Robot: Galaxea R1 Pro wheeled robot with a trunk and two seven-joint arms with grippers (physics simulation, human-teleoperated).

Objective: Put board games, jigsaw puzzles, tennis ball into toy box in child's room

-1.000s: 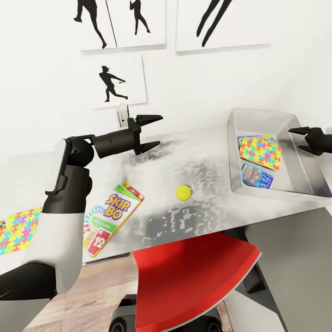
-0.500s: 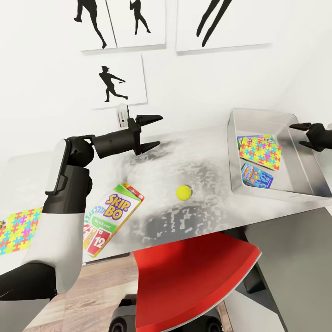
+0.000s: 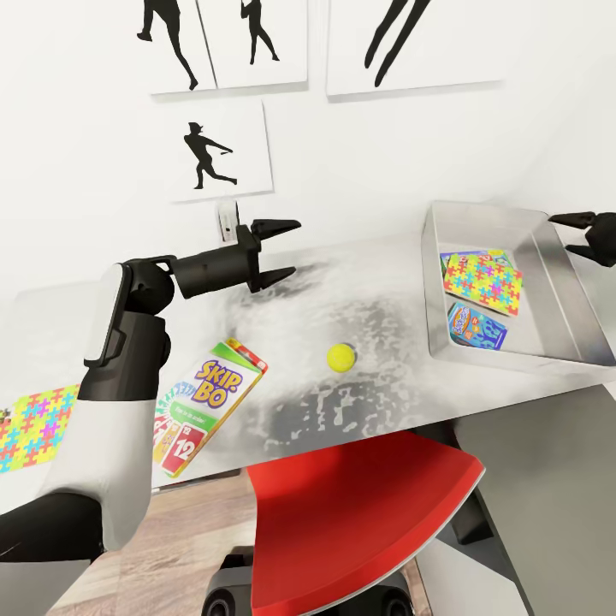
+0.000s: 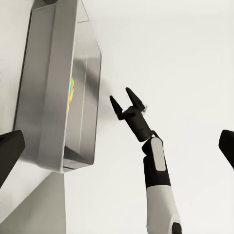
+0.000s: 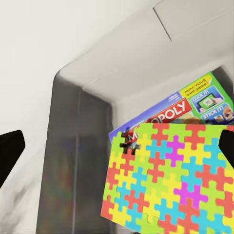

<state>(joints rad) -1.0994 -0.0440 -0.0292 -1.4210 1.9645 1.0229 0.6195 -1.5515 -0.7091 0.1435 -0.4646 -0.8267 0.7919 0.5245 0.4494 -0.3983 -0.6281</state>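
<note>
Overhead, the left claw [image 3: 282, 250] hung spread and empty above the back of the tabletop [image 3: 376, 291], near the wall and well apart from every toy. The right claw [image 3: 589, 235] hovered just past the far right rim of the toy box [image 3: 445, 282], its two black fingers likewise parted with nothing between them; in the left wrist view it [image 4: 126, 100] appeared beside the tray's outer wall, clearly agape.

Inside the toy box lay one jigsaw puzzle [image 3: 483, 282], resting on top of a green-edged board game [image 5: 195, 105] whose printed lid peeked out from beneath it in the right wrist view. A smaller blue board game [image 3: 476, 327] sat just beside them, nearer the front wall of the tray.

On the tabletop itself, the tennis ball [image 3: 341, 357] rested alone between the tray and the SKIP-BO box [image 3: 205, 404], which lay flat near the front edge. The second jigsaw puzzle [image 3: 32, 423] lay at the far left, partly behind the left arm. A red chair [image 3: 359, 505] stood tucked below the tabletop's front edge.
</note>
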